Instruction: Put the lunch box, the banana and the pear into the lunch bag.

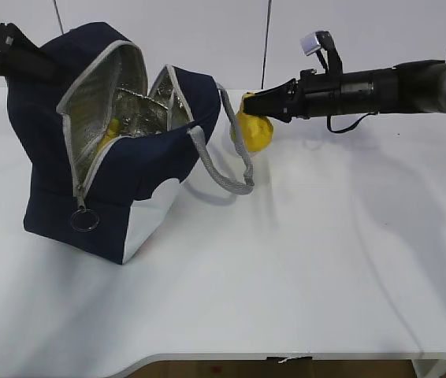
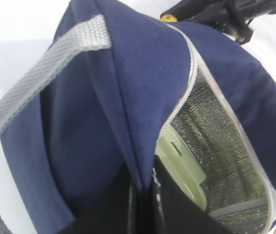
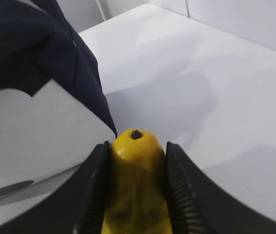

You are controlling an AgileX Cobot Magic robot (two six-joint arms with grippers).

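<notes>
The navy lunch bag stands open on the left, its foil lining showing. My left gripper is at its upper left and is shut on the navy fabric edge of the opening. Inside the bag, the pale green lid of the lunch box shows, and a bit of yellow that looks like the banana. My right gripper is shut on the yellow pear, held just right of the bag by its grey handle. In the right wrist view the pear sits between the fingers.
The white table stretches to the front and right of the bag. The zipper's ring pull hangs at the bag's front left. The bag's white front panel is close to the left of the pear.
</notes>
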